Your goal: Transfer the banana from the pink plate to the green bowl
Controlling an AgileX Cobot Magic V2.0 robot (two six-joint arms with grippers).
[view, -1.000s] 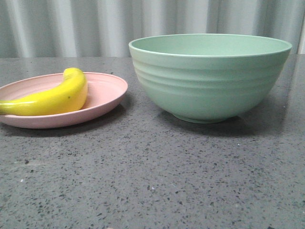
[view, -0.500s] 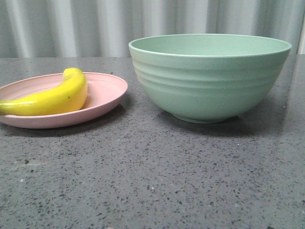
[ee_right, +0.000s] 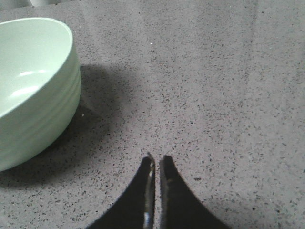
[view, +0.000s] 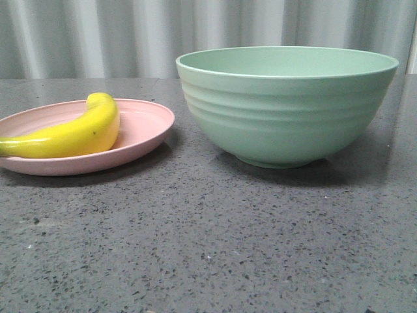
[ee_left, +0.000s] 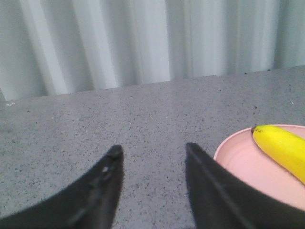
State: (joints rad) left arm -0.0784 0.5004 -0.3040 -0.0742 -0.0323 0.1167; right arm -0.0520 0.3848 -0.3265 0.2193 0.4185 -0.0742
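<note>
The yellow banana (view: 71, 134) lies on the pink plate (view: 144, 127) at the left of the front view. The green bowl (view: 287, 104) stands upright to the plate's right, and what is inside it is hidden. Neither gripper shows in the front view. In the left wrist view my left gripper (ee_left: 152, 150) is open and empty over bare counter, beside the pink plate (ee_left: 238, 164) with the banana's (ee_left: 283, 148) dark tip on it. In the right wrist view my right gripper (ee_right: 157, 160) is shut and empty over bare counter, apart from the green bowl (ee_right: 33, 90).
The grey speckled counter (view: 208, 248) runs under everything. A corrugated pale wall (view: 130, 32) stands behind the counter's far edge.
</note>
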